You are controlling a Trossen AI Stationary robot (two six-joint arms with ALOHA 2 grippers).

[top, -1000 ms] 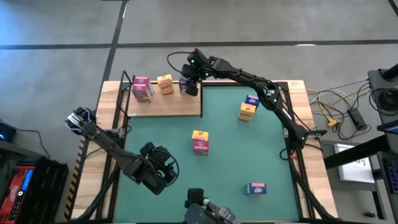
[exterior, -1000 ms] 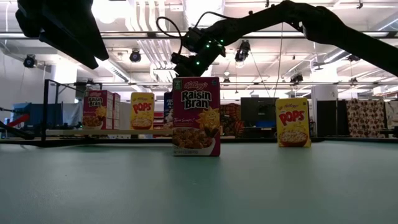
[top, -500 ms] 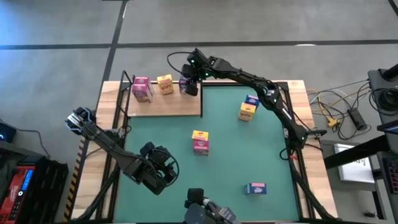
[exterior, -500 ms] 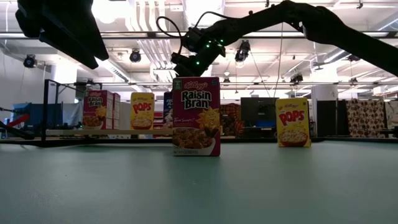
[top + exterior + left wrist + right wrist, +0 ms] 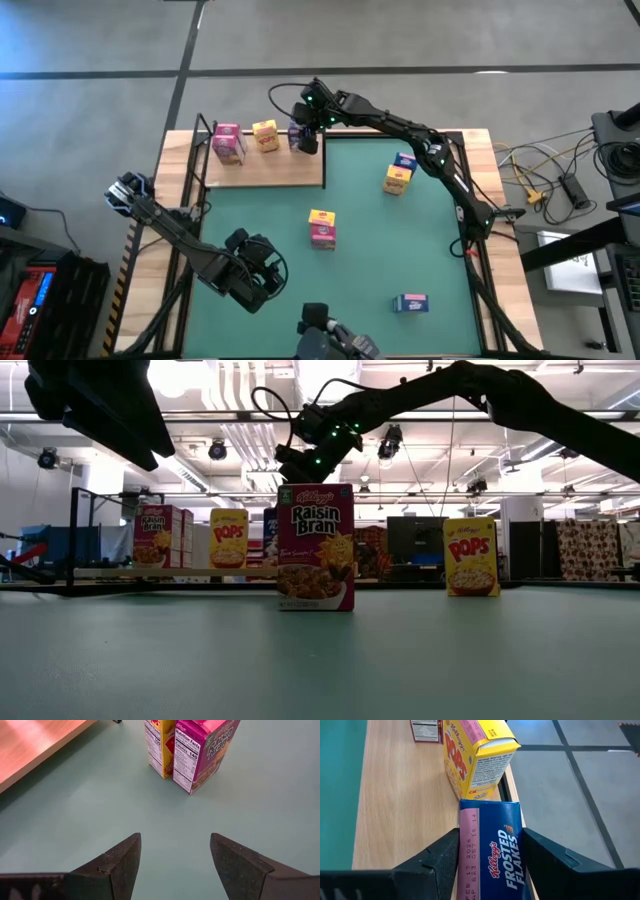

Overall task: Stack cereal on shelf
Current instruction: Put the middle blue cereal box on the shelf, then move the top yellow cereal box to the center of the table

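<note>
On the light-wood shelf (image 5: 262, 165) at the far left stand two pink cereal boxes, one behind the other, and a yellow one (image 5: 265, 135). Beside them is a blue Frosted Flakes box (image 5: 490, 855), with my right gripper (image 5: 490, 835) shut on it at the shelf's right end (image 5: 304, 138). In the low view the blue box (image 5: 270, 538) shows partly behind the Raisin Bran box (image 5: 315, 546). My left gripper (image 5: 175, 840) hovers open over the green mat at the near left (image 5: 268, 268). It faces a yellow-and-pink pair of boxes (image 5: 192, 747). My right gripper pinches the blue box's two opposite sides near its upper end (image 5: 466, 851), one finger (image 5: 437, 862) on each. The fingers slant downward from the table's right side. The box stands upright, level with the boxes on the shelf. Its lower end is hidden, so whether it rests on the shelf I cannot tell.
On the mat stand the yellow-and-pink pair (image 5: 322, 228) in the middle and a blue-and-yellow pair (image 5: 400, 175) at the far right. A blue box (image 5: 411, 303) lies flat at the near right. Thin black posts (image 5: 203, 128) edge the shelf.
</note>
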